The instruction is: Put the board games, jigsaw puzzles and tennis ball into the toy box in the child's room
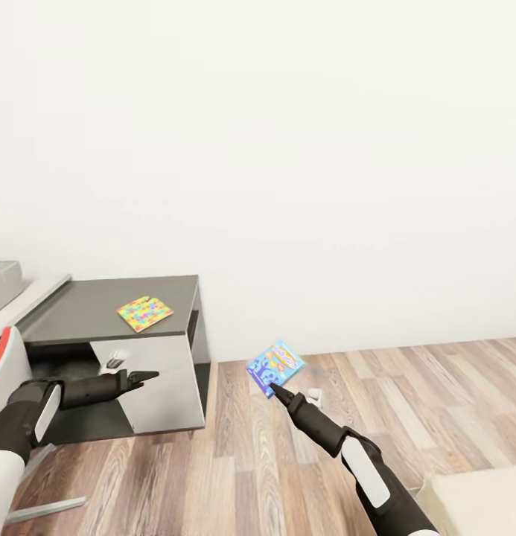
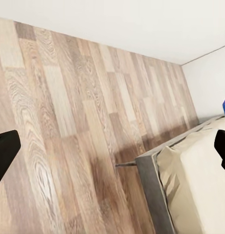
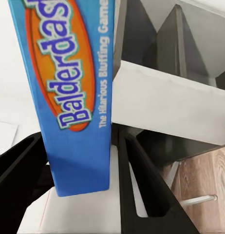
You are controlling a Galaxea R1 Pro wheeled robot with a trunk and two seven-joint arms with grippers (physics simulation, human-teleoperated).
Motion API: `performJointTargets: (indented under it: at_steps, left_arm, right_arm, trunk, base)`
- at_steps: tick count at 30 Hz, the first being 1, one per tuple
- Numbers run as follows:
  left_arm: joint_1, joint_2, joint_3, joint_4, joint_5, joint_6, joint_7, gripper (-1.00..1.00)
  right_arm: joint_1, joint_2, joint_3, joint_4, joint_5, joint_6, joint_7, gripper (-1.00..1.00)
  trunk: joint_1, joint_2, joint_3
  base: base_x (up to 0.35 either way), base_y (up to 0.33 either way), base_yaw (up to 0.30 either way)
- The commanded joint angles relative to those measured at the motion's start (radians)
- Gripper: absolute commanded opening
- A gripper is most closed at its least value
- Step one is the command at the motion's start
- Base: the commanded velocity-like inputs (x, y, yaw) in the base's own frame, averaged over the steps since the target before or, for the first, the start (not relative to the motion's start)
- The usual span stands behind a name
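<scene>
The right gripper (image 1: 275,388) is clamped on a board game (image 1: 275,366), a blue box printed "Balderdash" in the right wrist view, where the two dark fingers (image 3: 141,190) press its flat sides with the box (image 3: 76,97) standing up between them. In the head view the box is held in the air above the wood-plank floor (image 1: 406,394), to the right of the table (image 1: 101,301) and well apart from it.

The left gripper (image 1: 142,377) hangs in front of the table's white panel, holding nothing; its two black tips stand wide apart. In the left wrist view its fingers (image 2: 3,153) frame bare floor and a corner of the bed (image 2: 195,180), cream mattress with a grey edge.

A jigsaw puzzle (image 1: 144,313) lies flat on the table's dark grey corner section, near its front edge. Right of the table the floor runs open to the white wall; the bed's corner (image 1: 473,499) shows low beside the right arm.
</scene>
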Motion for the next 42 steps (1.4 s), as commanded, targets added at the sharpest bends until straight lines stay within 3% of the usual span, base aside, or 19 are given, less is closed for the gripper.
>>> performJointTargets:
  at_steps: [1,7,19,42]
  left_arm:
    - [-0.001,0.0,0.001,0.0,0.004,0.009,-0.001,1.0]
    - [-0.001,0.001,0.002,0.0,0.005,0.009,-0.001,1.0]
    - [-0.001,0.0,0.001,0.0,0.004,0.009,0.002,1.0]
    - [-0.001,-0.001,0.001,0.0,0.003,0.009,0.005,1.0]
  right_arm:
    - [0.0,0.0,-0.001,0.0,-0.01,0.008,-0.002,-1.0]
    - [0.0,0.001,-0.001,0.0,-0.01,0.008,-0.002,-1.0]
    - [0.0,0.001,-0.001,0.0,-0.01,0.008,-0.002,-1.0]
    - [0.0,0.0,0.002,0.001,-0.01,-0.051,0.0,-1.0]
  trunk:
    - [0.0,0.0,0.0]
    - [0.0,0.0,0.002]
    - [-0.046,0.084,0.045]
    - [-0.134,0.245,0.117]
  base:
    - [0.0,-0.083,0.291]
    - [0.0,-0.027,0.291]
    - [0.0,-0.002,0.272]
    - [0.0,0.0,0.015]
